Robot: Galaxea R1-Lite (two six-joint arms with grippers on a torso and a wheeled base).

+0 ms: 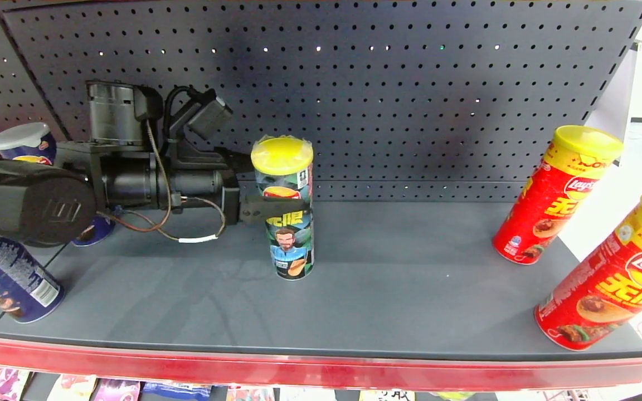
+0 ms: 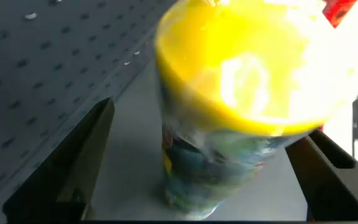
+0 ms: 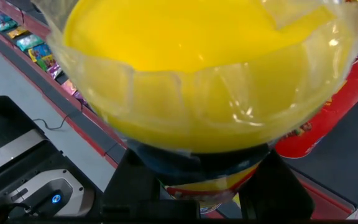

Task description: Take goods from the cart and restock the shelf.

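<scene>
A teal chip can (image 1: 290,245) with a yellow lid stands upright mid-shelf (image 1: 410,289). My left gripper (image 1: 285,209) comes in from the left and straddles its middle. In the left wrist view the same can (image 2: 222,155) sits between the two dark fingers (image 2: 73,168), with a gap on each side; the left gripper (image 2: 210,168) is open. In the right wrist view another yellow-lidded chip can (image 3: 197,93) stands very close to the camera, held at its body by my right gripper (image 3: 207,193), below the shelf's front.
Two red chip cans (image 1: 555,200) (image 1: 611,278) stand at the shelf's right end. Blue cans (image 1: 11,278) (image 1: 25,142) stand at the left, beside my left arm. A pegboard (image 1: 388,83) backs the shelf and a red strip (image 1: 321,365) marks its front edge. Bare shelf lies between the teal and red cans.
</scene>
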